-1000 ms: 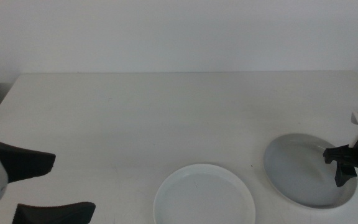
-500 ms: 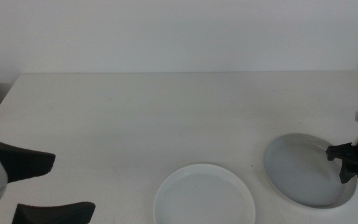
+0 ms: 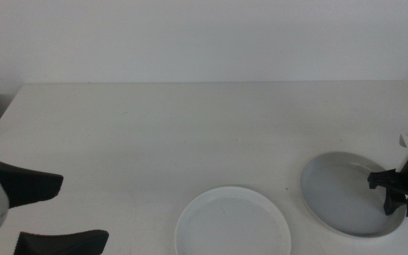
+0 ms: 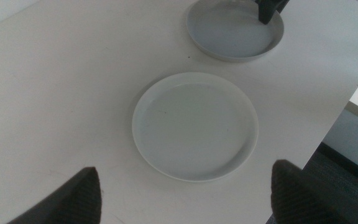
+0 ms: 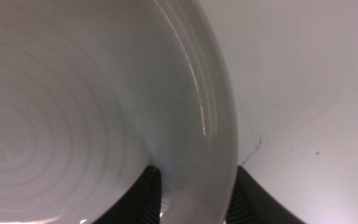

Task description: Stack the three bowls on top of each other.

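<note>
Two of the bowls sit along the near edge of the white surface. The light grey bowl lies flat toward the near right corner, and the white bowl rests at the middle of the near edge, close beside the grey one but apart from it. Only these two bowls show in any view.

The right gripper is down at the grey bowl's rim on the side facing the surface's right edge. In the right wrist view its two dark fingers straddle that rim at a narrow spread, one inside the bowl on its sloping wall and the other outside, over the surface. The rim runs between them; whether the pads are pressing it cannot be told. Concentric rings mark the grey bowl's glossy inner face.

The left gripper waits by the near left corner, its fingers spread wide and holding nothing. From its wrist camera the white bowl lies empty and upright between the two fingertips, well clear of both, with the grey bowl beyond it and the right gripper's dark tip at its far rim.
</note>
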### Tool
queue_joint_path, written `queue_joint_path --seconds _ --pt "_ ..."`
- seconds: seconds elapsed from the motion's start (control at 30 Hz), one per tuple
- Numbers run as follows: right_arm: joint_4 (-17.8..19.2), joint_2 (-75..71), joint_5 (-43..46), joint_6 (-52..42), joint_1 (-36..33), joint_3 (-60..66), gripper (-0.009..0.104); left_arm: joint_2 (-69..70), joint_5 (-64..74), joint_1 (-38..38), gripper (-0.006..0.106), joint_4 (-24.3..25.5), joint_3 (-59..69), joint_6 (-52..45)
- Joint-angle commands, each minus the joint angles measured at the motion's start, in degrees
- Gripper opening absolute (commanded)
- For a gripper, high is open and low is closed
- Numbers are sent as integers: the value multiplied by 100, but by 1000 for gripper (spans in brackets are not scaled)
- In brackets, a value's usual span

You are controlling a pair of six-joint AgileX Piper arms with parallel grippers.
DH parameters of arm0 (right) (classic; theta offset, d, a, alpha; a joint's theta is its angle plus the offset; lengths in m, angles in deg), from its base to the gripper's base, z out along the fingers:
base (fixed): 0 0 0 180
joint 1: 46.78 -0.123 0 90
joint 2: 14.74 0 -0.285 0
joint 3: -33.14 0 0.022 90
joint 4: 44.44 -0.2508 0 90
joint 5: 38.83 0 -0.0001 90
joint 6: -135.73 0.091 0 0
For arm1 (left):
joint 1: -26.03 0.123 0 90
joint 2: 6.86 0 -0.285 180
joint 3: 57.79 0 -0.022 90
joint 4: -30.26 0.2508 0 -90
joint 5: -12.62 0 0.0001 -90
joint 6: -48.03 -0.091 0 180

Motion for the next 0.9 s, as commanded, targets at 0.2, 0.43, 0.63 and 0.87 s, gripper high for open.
queue_joint_path --seconds 0.2,0.43,0.63,0.87 --pt "79 -257 -19 -45 44 -130 -1 -13 -359 -8 105 -82 -153 45" --pt "69 -1106 -156 140 44 -337 -1 -13 -359 -8 105 -82 -153 45" --pt "-133 -1841 -721 183 22 -962 -1 -13 -359 -8 105 -82 -153 45" --pt "-182 -2360 -1065 183 -560 -1431 -1 -13 -359 -8 105 -82 -153 45"
